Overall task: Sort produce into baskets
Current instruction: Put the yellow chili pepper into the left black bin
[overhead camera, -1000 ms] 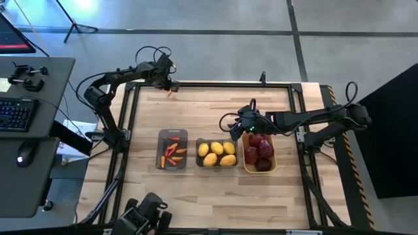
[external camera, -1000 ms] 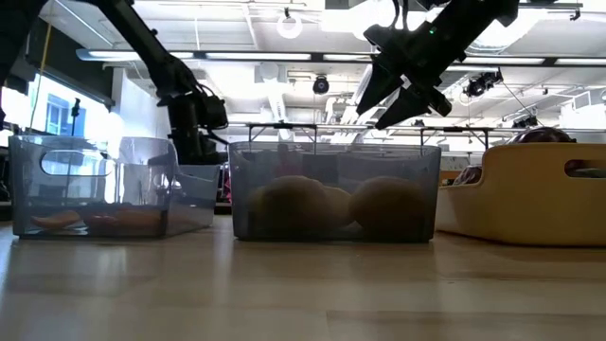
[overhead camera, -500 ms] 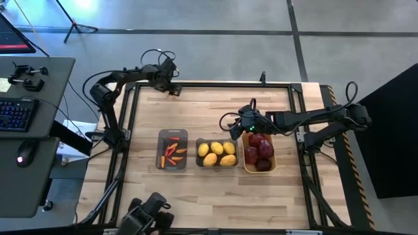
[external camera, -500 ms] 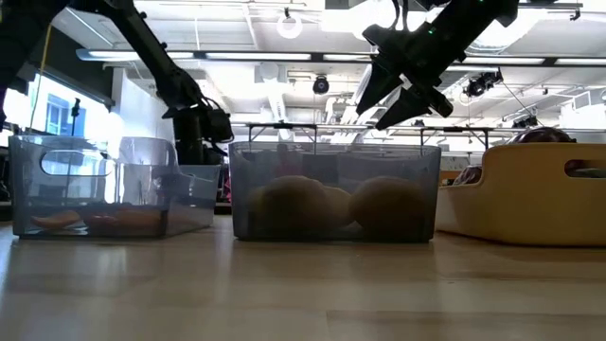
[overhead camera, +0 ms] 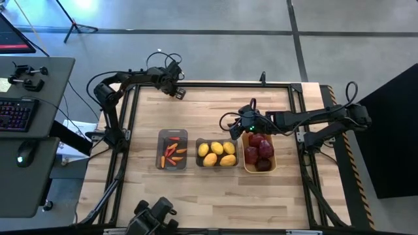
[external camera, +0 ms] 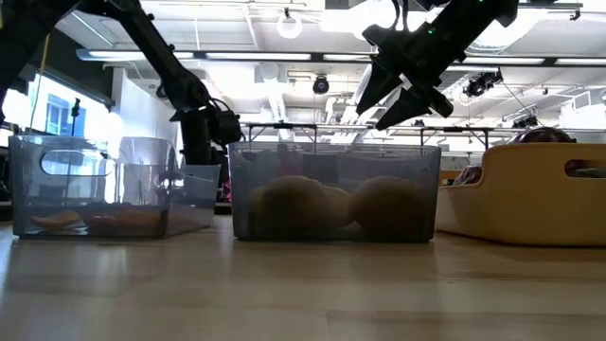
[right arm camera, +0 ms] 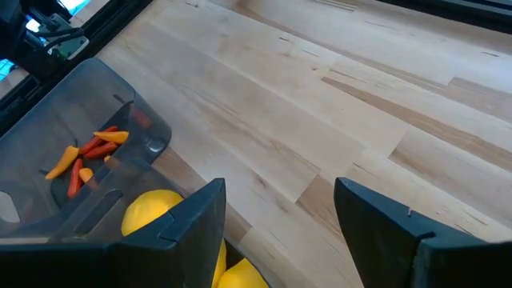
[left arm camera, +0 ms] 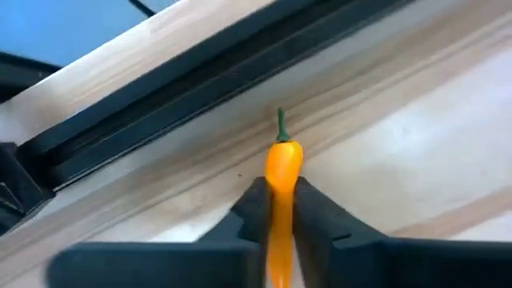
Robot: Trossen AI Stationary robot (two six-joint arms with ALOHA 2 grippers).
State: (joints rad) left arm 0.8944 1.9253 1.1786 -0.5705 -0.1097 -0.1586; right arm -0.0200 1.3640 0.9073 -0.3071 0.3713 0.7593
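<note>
Presently, at the far left corner of the table [overhead camera: 215, 189], the left gripper [overhead camera: 177, 92] sits low beside the black frame rail [left arm camera: 200, 88], its fingers [left arm camera: 252, 210] clamped on an orange pepper [left arm camera: 280, 188] whose green stem points toward the rail. Nearer the front, three bins stand in a row. The left grey bin [overhead camera: 172, 149] holds several red-orange pepper pieces [overhead camera: 172, 152]. Just beside it, the middle grey bin [overhead camera: 216, 153] holds the yellow lemons [overhead camera: 217, 154]. Touching that one on its right, the orange-yellow bin [overhead camera: 259, 168] holds the dark red apples [overhead camera: 260, 149]. The right gripper [overhead camera: 241, 126] hangs above the far ends of the middle and orange-yellow bins, raised clear of their rims in the low view. Its fingers [right arm camera: 196, 220] stand apart with nothing between them; bare table shows through the gap in the right wrist view. Off the table's left side, a desk [overhead camera: 32, 130] carries a keyboard [overhead camera: 14, 115] and a mouse [overhead camera: 25, 155].
</note>
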